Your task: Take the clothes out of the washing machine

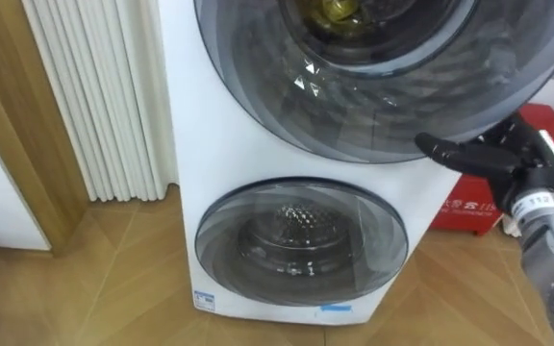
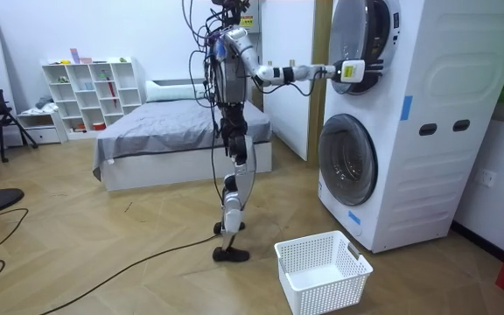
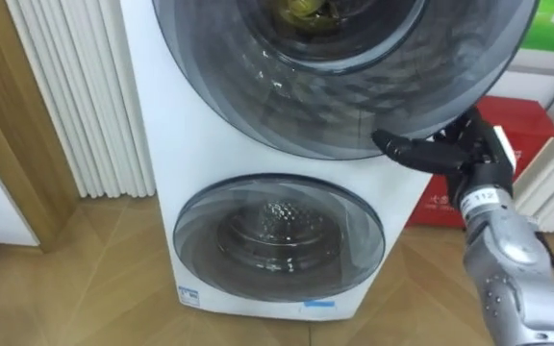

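Observation:
Two front-loading washers (image 1: 258,144) are stacked in one white tower. Behind the glass of the upper door (image 1: 383,86) a yellowish bundle of clothes (image 1: 333,12) shows at the top of the view. My right hand (image 1: 496,159) (image 3: 455,146) is at the door's lower right rim, with the thumb stretched left under the rim and the fingers curled on its edge. This door reaches out past the machine's right side. In the room view the robot stands in front of the tower with its right arm stretched out to that door (image 2: 357,48). The lower door (image 1: 301,240) is closed.
A white laundry basket (image 2: 322,273) stands on the wooden floor by the tower's base. A red box (image 1: 474,207) sits to the right of the machine, and white pleated curtains (image 1: 94,96) hang to its left. A bed (image 2: 164,131) and shelves (image 2: 90,87) lie behind the robot.

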`<state>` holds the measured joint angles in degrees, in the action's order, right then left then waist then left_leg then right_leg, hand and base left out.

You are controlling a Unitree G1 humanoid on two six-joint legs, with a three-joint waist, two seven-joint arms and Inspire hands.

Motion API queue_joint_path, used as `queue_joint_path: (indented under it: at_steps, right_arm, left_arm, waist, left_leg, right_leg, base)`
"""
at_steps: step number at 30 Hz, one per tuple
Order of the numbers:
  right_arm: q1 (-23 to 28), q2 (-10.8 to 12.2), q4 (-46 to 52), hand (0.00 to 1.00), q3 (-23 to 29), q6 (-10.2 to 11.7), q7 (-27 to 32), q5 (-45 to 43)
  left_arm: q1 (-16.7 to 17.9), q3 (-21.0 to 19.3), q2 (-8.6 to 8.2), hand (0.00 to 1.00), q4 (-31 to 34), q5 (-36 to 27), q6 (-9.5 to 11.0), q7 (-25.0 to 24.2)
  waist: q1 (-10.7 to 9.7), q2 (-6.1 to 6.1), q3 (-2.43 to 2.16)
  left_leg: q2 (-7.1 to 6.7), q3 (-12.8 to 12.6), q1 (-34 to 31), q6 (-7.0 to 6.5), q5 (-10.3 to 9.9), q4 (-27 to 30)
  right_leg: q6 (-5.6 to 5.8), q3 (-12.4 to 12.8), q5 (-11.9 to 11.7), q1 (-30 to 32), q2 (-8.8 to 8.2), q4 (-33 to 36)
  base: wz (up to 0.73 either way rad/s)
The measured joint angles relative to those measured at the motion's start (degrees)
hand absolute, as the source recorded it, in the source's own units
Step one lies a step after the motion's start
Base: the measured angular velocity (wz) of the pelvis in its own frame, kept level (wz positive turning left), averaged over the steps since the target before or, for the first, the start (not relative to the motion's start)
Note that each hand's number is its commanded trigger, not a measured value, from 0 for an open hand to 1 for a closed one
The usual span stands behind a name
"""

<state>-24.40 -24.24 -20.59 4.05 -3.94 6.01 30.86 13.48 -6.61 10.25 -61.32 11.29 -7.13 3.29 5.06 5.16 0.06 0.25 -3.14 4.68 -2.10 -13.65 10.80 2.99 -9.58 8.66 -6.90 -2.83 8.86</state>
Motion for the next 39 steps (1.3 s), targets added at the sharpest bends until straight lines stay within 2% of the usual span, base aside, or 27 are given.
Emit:
queue_joint_path:
  at_steps: [2,7,8,9,10,11,12,13,14,15,16,22,27,32,34,37,39]
  right_arm:
    - [-0.03,-0.5,0.35,0.0,-0.14,0.0,0.48,-0.64]
    - [-0.05,-1.74,1.57,0.0,-0.07,0.0,1.51,-0.08]
    - [-0.11,-2.2,1.79,0.0,-0.08,0.0,1.51,0.04]
    - [-0.13,-2.21,1.89,0.0,-0.25,-0.01,1.46,-0.14]
    - [-0.17,-2.17,2.31,0.0,-0.49,-0.1,1.37,-0.66]
    - [-0.35,-2.22,5.55,0.0,-0.71,-0.61,1.28,-1.28]
    - [-0.45,-2.47,7.33,0.0,-0.74,-0.53,1.19,-1.02]
    - [-0.66,-2.76,9.67,0.0,-1.12,0.16,1.49,-0.31]
    - [-1.47,-2.92,9.97,0.0,-1.78,0.87,1.98,-0.04]
    - [-1.56,-2.92,9.99,0.0,-1.77,0.87,2.45,0.11]
    - [-1.51,-2.92,9.97,0.0,-1.51,0.79,3.3,0.3]
    - [-1.49,-2.91,11.17,0.0,-1.02,0.65,2.46,-0.26]
    - [-0.91,-2.86,13.3,0.0,-2.04,0.38,2.13,-3.5]
    - [5.48,-2.56,22.43,0.0,-2.41,0.14,0.74,-4.18]
    - [7.91,-2.26,25.71,0.0,-2.88,0.14,-0.13,-5.1]
    - [10.4,-0.56,28.8,0.0,-3.1,0.3,-1.48,-6.15]
    - [11.87,-0.49,28.97,0.0,-3.94,1.11,-1.93,-5.96]
  left_arm:
    - [-0.12,0.04,0.2,0.0,0.01,0.87,0.07,-0.01]
    - [-0.18,0.0,0.28,0.0,0.24,1.91,0.16,0.08]
    - [-0.18,0.01,0.38,0.0,0.42,1.92,0.17,0.25]
    - [-0.55,0.0,0.88,0.0,0.51,1.94,0.3,0.39]
    - [-0.46,-0.24,1.49,0.0,0.51,2.02,0.53,0.48]
    - [-0.49,-1.3,2.38,0.0,0.34,2.79,0.76,0.5]
    - [-0.37,-1.9,2.28,0.0,-0.37,3.34,0.74,0.68]
    - [-0.61,-2.03,2.18,0.0,-0.73,3.46,0.49,0.69]
    - [-0.81,-1.76,2.06,0.0,-0.5,3.25,0.51,0.64]
    - [-1.05,-1.44,2.06,0.0,-0.45,3.28,0.54,0.64]
    - [-1.44,-0.64,2.07,0.0,-0.19,3.33,0.59,0.65]
    - [-1.14,0.17,1.89,0.0,0.55,3.37,-1.1,0.76]
    - [-1.33,0.57,1.88,0.0,-0.13,3.19,-1.04,0.83]
    - [-1.24,2.66,1.94,0.0,-0.9,2.72,-1.09,1.01]
    - [-1.14,3.82,1.94,0.0,-0.97,2.74,-1.09,1.03]
    - [-1.3,4.76,1.94,0.0,-0.92,2.53,-0.94,1.02]
    - [-1.24,4.87,2.1,0.0,-0.92,1.5,-0.89,1.04]
  waist:
    - [-0.08,0.54,0.02]
    - [-0.08,1.06,-0.02]
    - [0.04,1.1,0.01]
    - [-0.01,1.2,0.15]
    - [0.47,1.3,0.13]
    - [1.32,2.33,-0.13]
    - [0.94,1.78,0.22]
    - [-0.36,1.14,0.21]
    - [-0.77,0.96,0.15]
    - [-0.89,0.98,0.17]
    - [-1.47,0.93,0.15]
    - [-1.41,0.75,0.18]
    - [-1.47,0.37,0.16]
    - [-1.69,0.15,0.05]
    - [-1.73,-0.05,-0.05]
    - [-1.85,-0.18,-0.13]
    - [-1.87,-0.38,0.02]
  left_leg:
    - [-0.05,1.13,0.03,0.01,0.01,-0.05]
    - [0.06,2.03,0.13,0.01,0.02,-0.08]
    - [0.63,3.67,0.48,-0.09,0.12,-0.2]
    - [1.24,8.32,1.37,-0.05,0.16,-0.47]
    - [1.59,10.22,1.42,-0.03,0.16,-0.44]
    - [2.09,11.42,0.65,0.66,-0.21,-0.16]
    - [2.69,11.45,0.61,1.7,-0.76,-0.12]
    - [3.55,9.37,1.08,3.05,-0.83,-0.82]
    - [4.03,4.95,1.65,3.96,-0.28,-1.19]
    - [4.14,2.92,1.8,4.35,0.02,-1.39]
    - [4.3,0.27,1.89,4.11,0.51,-1.87]
    - [3.99,-0.08,1.89,3.81,0.77,-2.2]
    - [3.99,-0.66,1.95,3.81,0.76,-2.15]
    - [4.07,-0.66,2.0,3.81,0.74,-1.91]
    - [4.15,-0.7,2.0,3.82,0.74,-1.49]
    - [4.34,-1.32,2.21,3.93,0.81,-1.32]
    - [4.39,-1.56,2.75,3.95,0.81,-1.37]
  right_leg:
    - [-0.21,-0.24,0.15,0.0,0.01,0.28]
    - [-0.54,-0.56,0.64,0.76,0.06,1.99]
    - [-0.95,-0.72,1.45,2.33,0.03,5.23]
    - [-2.01,0.4,3.7,5.15,1.04,8.19]
    - [-3.14,2.18,4.12,6.27,2.58,6.02]
    - [-4.82,3.49,-1.01,8.16,4.41,-0.68]
    - [-5.6,2.15,-3.46,8.27,4.66,-0.24]
    - [-5.97,0.46,-3.83,7.39,5.07,-0.19]
    - [-5.98,0.12,-3.82,6.51,5.01,-0.22]
    - [-5.98,0.29,-3.82,6.08,4.96,-0.29]
    - [-5.9,0.44,-3.72,5.78,4.98,-0.28]
    - [-5.77,-0.17,-3.44,6.39,5.4,-0.31]
    - [-6.19,0.12,-3.16,6.37,5.52,-0.29]
    - [-7.2,0.59,-2.49,6.38,5.64,-0.11]
    - [-7.25,0.91,-2.49,6.37,5.73,0.02]
    - [-7.45,1.05,-2.6,6.28,5.89,0.14]
    - [-7.53,1.06,-2.67,5.8,5.94,-0.15]
  base:
    - [0.0]
    - [-0.01]
    - [-0.22]
    - [-0.38]
    - [-0.65]
    - [-0.47]
    - [-0.13]
    - [0.28]
    - [0.35]
    - [0.4]
    - [0.39]
    - [-0.01]
    - [-0.02]
    - [-0.01]
    - [-0.07]
    - [-0.05]
    - [-0.02]
